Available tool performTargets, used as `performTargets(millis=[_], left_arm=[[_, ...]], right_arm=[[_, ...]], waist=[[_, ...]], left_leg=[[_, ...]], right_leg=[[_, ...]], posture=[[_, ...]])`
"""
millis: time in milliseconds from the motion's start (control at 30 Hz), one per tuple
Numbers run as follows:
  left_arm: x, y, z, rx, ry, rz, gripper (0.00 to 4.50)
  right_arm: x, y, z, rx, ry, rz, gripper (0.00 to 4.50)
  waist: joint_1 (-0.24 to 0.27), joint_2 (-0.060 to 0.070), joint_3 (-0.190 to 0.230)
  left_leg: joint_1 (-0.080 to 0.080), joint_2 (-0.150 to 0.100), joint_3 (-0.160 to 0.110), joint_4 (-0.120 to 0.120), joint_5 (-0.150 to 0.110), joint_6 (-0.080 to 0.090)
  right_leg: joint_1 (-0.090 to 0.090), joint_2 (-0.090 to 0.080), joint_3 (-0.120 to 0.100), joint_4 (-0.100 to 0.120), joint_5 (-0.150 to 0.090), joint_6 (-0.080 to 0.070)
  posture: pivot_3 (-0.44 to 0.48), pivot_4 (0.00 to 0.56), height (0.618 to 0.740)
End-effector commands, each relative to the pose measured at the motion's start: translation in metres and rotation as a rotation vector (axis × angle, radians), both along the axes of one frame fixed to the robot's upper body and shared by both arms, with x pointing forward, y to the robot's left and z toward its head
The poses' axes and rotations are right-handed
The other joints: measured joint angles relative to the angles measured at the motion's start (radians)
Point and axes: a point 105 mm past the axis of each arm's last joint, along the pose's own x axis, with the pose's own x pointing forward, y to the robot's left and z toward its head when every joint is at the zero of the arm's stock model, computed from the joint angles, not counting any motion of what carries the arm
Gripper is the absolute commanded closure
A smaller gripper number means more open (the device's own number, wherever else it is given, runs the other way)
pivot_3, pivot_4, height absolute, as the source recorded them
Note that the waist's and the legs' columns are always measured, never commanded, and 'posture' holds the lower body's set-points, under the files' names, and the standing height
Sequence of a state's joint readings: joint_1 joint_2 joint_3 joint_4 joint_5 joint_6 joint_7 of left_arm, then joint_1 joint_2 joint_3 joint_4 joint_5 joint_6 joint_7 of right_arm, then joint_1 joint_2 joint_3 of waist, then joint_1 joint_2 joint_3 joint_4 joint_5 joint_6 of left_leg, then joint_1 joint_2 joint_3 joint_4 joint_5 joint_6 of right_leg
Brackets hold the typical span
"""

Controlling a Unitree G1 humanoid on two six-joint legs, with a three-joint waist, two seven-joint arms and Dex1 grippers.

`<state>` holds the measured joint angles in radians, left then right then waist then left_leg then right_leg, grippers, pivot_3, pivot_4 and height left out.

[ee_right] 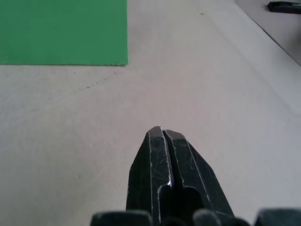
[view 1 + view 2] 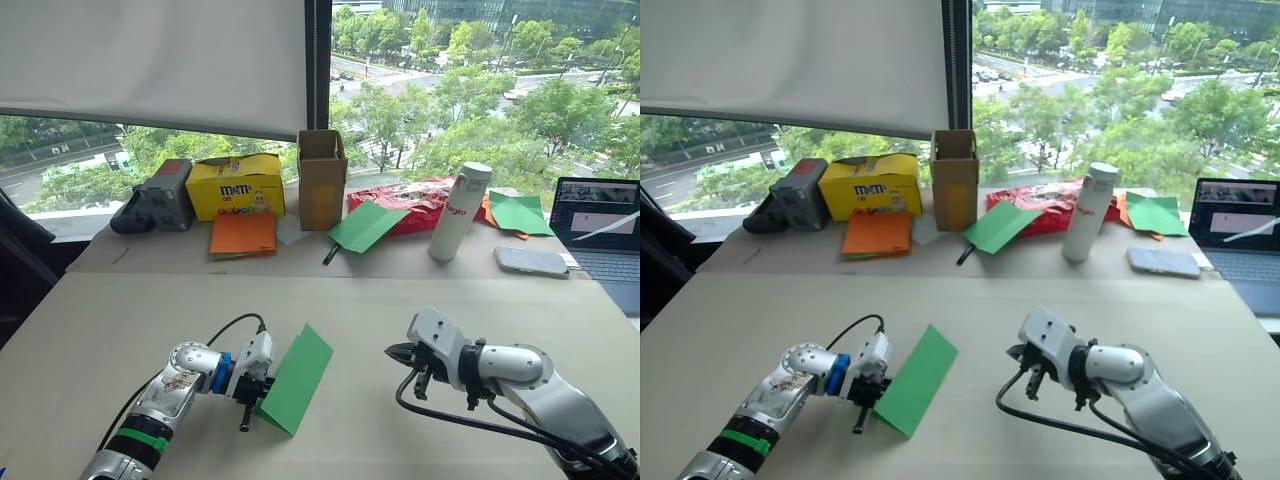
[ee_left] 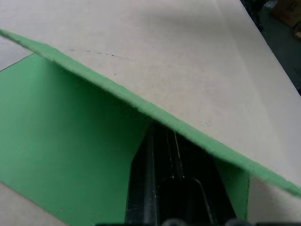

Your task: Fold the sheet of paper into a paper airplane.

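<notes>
Left gripper (image 2: 250,398) is clamped on the near long edge of the sheet of paper (image 2: 297,378), its black fingers (image 3: 160,188) pinched together with the green flap lifted over them. Right gripper (image 2: 400,352) sits well apart from the sheet, its fingers pressed together on nothing, hovering low over the bare table (image 2: 400,300).

That sheet lies near the front of the table, one side raised off the surface and the other apparently resting on it, so the step in hand looks like opening the fold back out. To do it well, the left arm should push the raised flap over in a smooth arc until the sheet lies open, while the right gripper comes over to pin the resting half so it cannot slide. Only then press the sheet flat.

Farther back, orange paper sheets (image 2: 243,234), a yellow box (image 2: 236,186), a cardboard box (image 2: 322,178) and a white bottle (image 2: 458,212) line the window side, out of the way.
</notes>
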<state>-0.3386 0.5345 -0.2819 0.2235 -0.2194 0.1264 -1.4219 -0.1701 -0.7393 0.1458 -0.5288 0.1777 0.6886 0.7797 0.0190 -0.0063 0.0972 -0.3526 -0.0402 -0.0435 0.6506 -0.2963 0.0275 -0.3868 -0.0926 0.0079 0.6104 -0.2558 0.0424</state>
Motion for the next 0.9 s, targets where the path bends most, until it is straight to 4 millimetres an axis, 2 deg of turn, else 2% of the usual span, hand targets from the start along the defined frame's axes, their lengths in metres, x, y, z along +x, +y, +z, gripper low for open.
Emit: performTargets(millis=[33, 200, 333, 533, 600, 733, 833, 900], left_arm=[[-0.005, -0.013, -0.009, 0.036, -0.011, -0.053, 4.50], [-0.004, -0.025, -0.011, 0.053, -0.026, -0.090, 4.50], [-0.002, -0.030, -0.012, 0.055, -0.012, -0.094, 4.50], [0.000, -0.029, -0.012, 0.048, 0.007, -0.067, 4.50], [0.003, -0.026, -0.005, 0.018, 0.019, -0.044, 4.50], [0.015, -0.015, 0.027, -0.128, 0.048, 0.030, 4.50], [0.021, -0.003, 0.049, -0.183, 0.066, 0.059, 4.50], [0.020, 0.005, 0.056, -0.178, 0.067, 0.057, 4.50]], right_arm=[[0.000, -0.003, 0.017, -0.009, -0.058, -0.019, 4.49], [-0.002, -0.008, 0.024, -0.024, -0.073, -0.053, 4.49], [-0.004, -0.003, 0.029, -0.018, -0.082, -0.054, 4.49], [-0.014, -0.001, 0.005, -0.046, -0.008, -0.070, 4.49], [-0.016, -0.001, 0.003, -0.023, 0.006, -0.090, 4.49], [-0.013, -0.005, 0.002, 0.083, 0.054, -0.180, 4.49], [-0.021, -0.004, 0.001, 0.217, 0.155, -0.216, 3.59], [-0.022, -0.003, -0.003, 0.284, 0.205, -0.258, 2.85]], waist=[[0.002, 0.000, 0.000], [0.009, 0.000, 0.000], [0.008, 0.000, 0.000], [0.010, 0.001, 0.000], [0.009, 0.001, 0.000], [-0.001, 0.000, 0.000], [-0.005, 0.000, 0.000], [-0.007, 0.001, 0.000]], left_leg=[[0.000, 0.000, 0.000, 0.000, 0.000, 0.000], [0.000, -0.001, -0.001, 0.003, -0.001, 0.001], [0.000, -0.001, -0.001, 0.005, -0.001, 0.002], [0.000, -0.001, -0.002, 0.008, -0.002, 0.003], [0.000, -0.001, -0.002, 0.009, -0.002, 0.003], [-0.001, 0.000, -0.002, 0.009, -0.002, 0.003], [-0.002, 0.001, -0.004, 0.009, -0.002, 0.003], [-0.002, 0.001, -0.005, 0.009, -0.002, 0.003]], right_leg=[[0.000, 0.000, 0.000, 0.000, 0.000, 0.000], [0.001, 0.000, 0.000, 0.000, 0.000, 0.000], [0.001, 0.001, 0.000, 0.000, 0.000, 0.000], [0.003, 0.001, -0.002, 0.001, 0.000, 0.000], [0.003, 0.001, -0.002, 0.001, 0.000, 0.000], [0.002, 0.003, -0.001, 0.001, 0.000, 0.000], [0.001, 0.004, -0.001, 0.002, 0.000, 0.000], [0.001, 0.004, -0.002, 0.003, 0.000, 0.000]], posture=[[0.000, 0.150, 0.740], [0.000, 0.150, 0.740], [0.000, 0.150, 0.740], [0.000, 0.150, 0.740], [0.000, 0.150, 0.740], [0.000, 0.150, 0.740], [0.000, 0.150, 0.740], [0.000, 0.150, 0.740]])
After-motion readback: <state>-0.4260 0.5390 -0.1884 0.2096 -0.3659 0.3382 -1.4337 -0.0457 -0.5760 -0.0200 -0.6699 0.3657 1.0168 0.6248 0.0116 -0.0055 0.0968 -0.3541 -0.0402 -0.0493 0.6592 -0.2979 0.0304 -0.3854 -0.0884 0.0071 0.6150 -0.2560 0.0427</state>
